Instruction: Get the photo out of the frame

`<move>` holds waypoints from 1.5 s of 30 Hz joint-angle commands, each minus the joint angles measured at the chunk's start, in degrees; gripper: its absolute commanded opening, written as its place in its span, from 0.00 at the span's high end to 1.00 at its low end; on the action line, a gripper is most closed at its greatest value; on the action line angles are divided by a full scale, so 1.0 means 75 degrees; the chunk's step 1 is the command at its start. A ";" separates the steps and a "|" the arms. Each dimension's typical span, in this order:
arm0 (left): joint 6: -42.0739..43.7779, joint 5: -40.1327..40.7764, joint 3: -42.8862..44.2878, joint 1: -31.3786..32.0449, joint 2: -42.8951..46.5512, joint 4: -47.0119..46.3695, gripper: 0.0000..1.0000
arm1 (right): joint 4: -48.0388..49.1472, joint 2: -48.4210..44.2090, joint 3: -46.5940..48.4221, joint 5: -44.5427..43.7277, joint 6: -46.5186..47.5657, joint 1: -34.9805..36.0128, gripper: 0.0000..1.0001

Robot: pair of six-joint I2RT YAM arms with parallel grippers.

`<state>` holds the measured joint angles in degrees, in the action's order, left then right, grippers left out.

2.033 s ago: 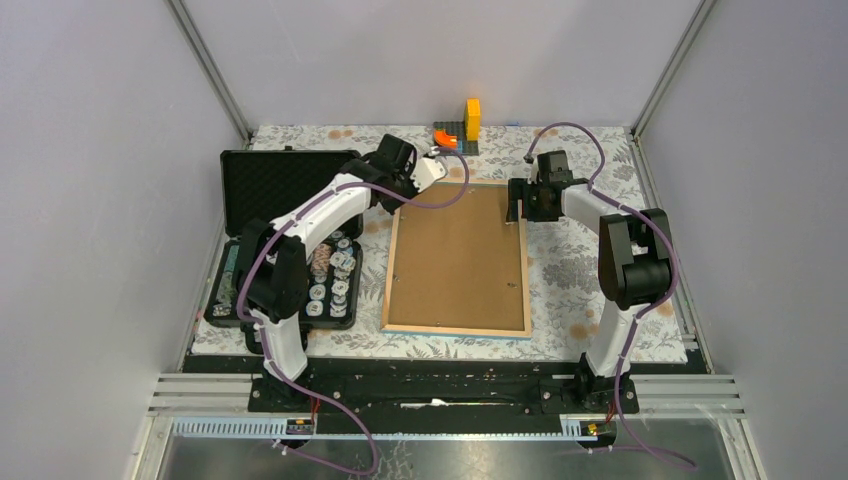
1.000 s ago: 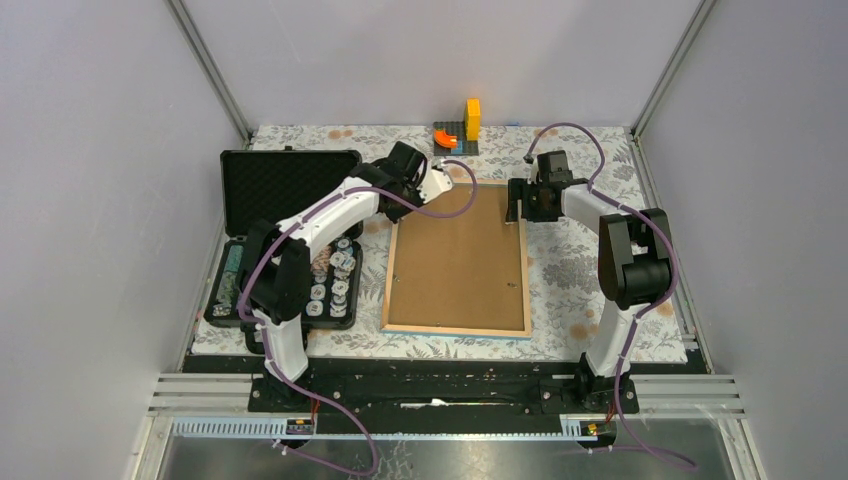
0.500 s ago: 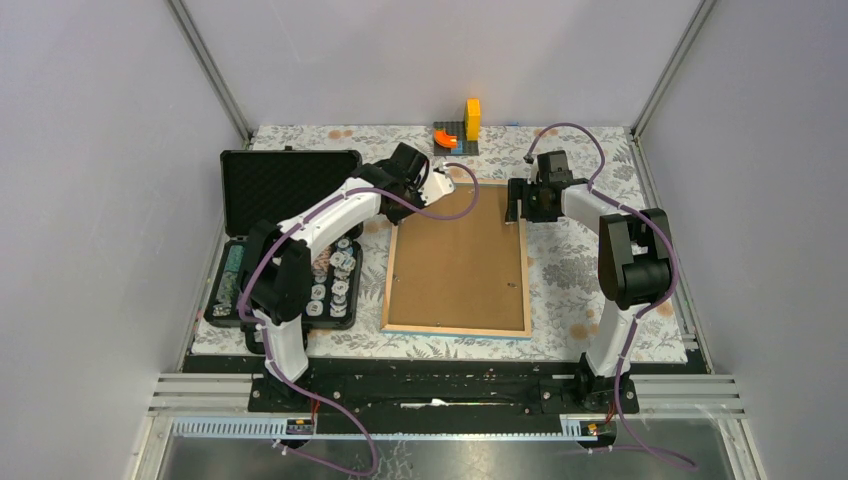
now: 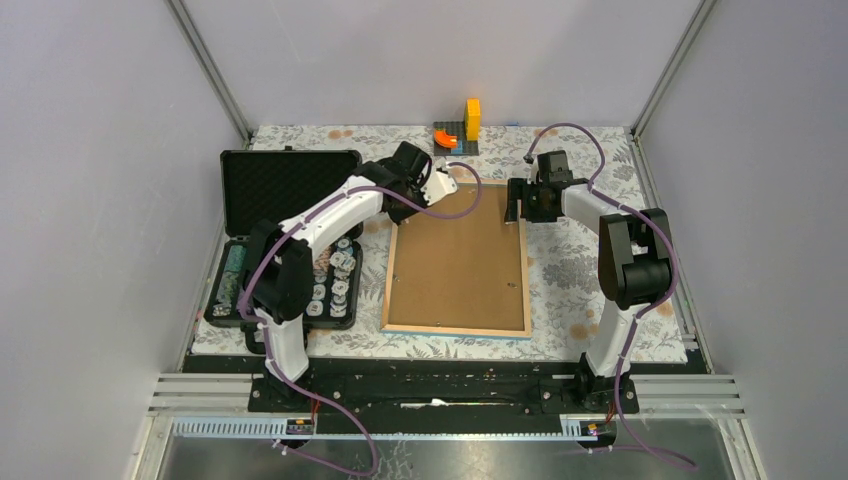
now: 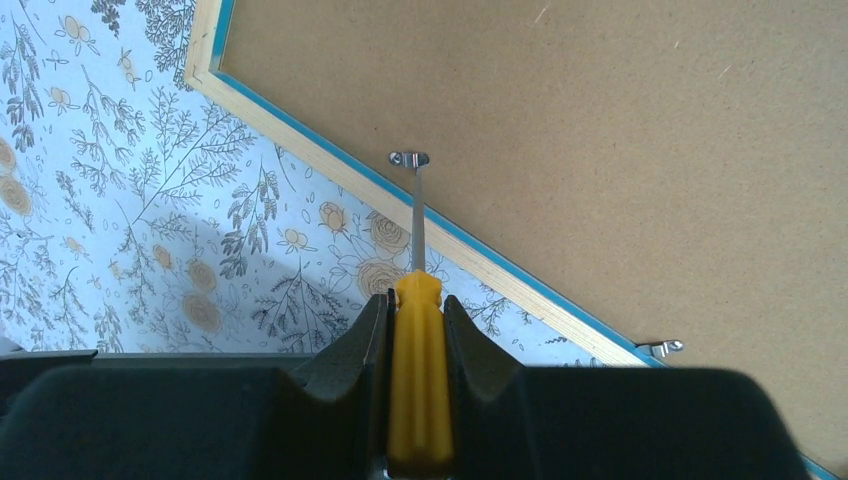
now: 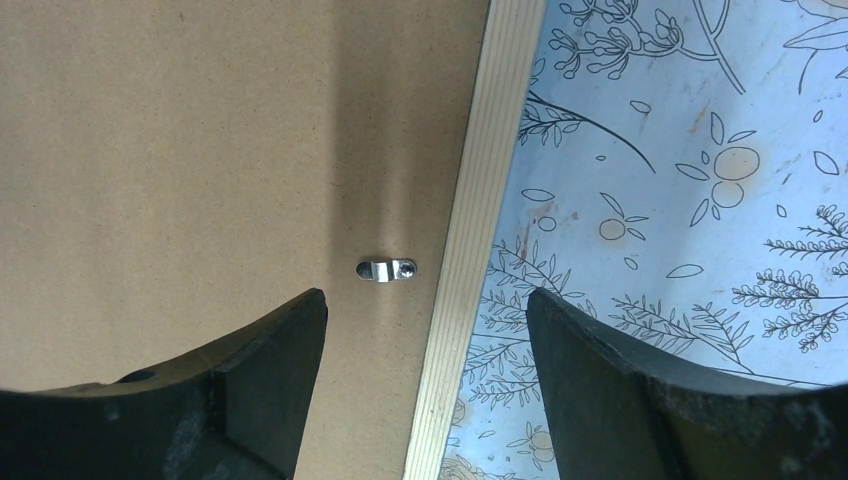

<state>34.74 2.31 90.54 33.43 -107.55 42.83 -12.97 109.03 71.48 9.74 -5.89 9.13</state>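
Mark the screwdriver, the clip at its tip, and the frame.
screwdriver (image 5: 417, 330): left wrist view, yellow handle.
clip (image 5: 408, 158): left wrist view, middle of metal tab.
frame (image 4: 458, 260): top view, brown back board.

a lab robot cell: plain grey panel walls (image 4: 100, 200), aluminium rails (image 4: 190, 392), floral-clothed table (image 4: 572, 272).

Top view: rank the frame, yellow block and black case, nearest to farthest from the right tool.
1. The frame, under the right tool at its far right edge.
2. The yellow block, at the back, near centre.
3. The black case, on the left side.
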 commanded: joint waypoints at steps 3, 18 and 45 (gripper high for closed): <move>-0.0163 -0.0626 0.0412 0.0069 -0.0162 0.0037 1.00 | 0.0124 0.0077 0.0037 0.0159 -0.0058 -0.0046 0.20; -0.0113 -0.1502 0.0168 0.0078 0.1282 0.1630 1.00 | -0.0060 -0.0348 0.0162 0.0710 0.0171 -0.0058 0.12; -0.1081 -0.0378 -0.1984 0.1539 0.2703 0.2236 1.00 | -0.1273 -0.1520 -0.0954 0.1319 0.0645 -0.0057 0.11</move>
<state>28.82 -2.61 75.77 43.79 -87.50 61.32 -22.06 98.85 65.21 17.76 -1.61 8.93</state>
